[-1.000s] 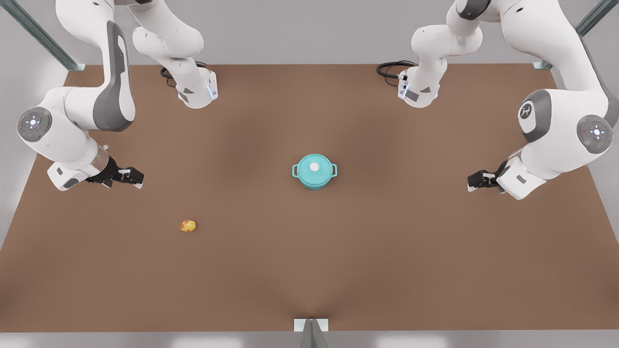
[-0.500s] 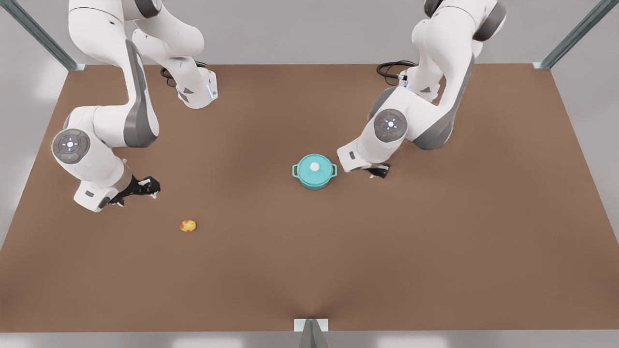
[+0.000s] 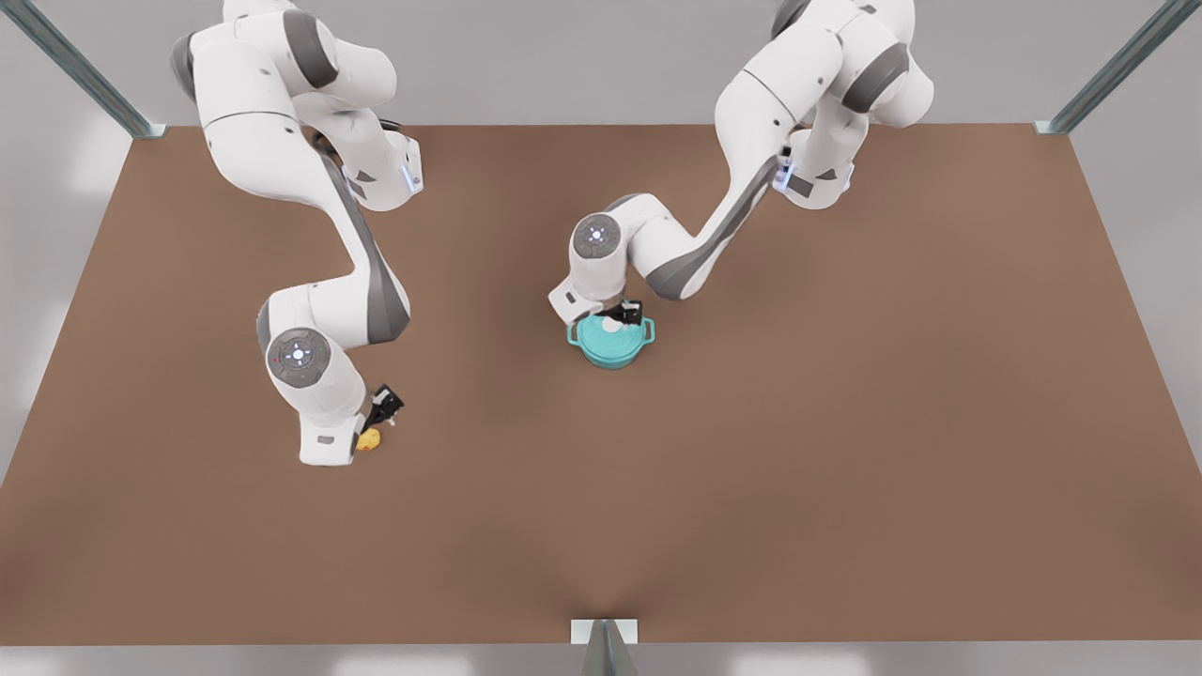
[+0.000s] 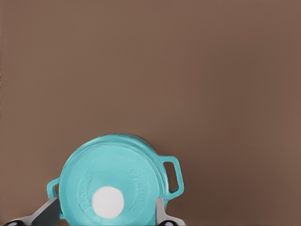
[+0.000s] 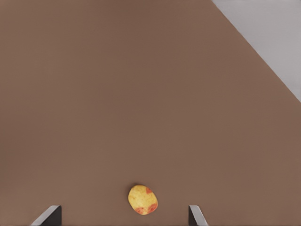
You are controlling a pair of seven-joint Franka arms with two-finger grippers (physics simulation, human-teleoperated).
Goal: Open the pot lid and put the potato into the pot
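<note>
1. Teal pot lid [image 3: 611, 330] closed on pot [image 3: 610, 349], mid-table; left gripper [image 4: 106, 221] newly arrived overhead, fingers spread, straddling the knob.
2. Swung in over potato [image 5: 143, 199]: right gripper [image 5: 124, 217], spread wide.
3. Both grasps imminent.

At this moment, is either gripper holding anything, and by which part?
Nothing is held. The left gripper hangs open over the pot lid; the right gripper hangs open over the potato.
</note>
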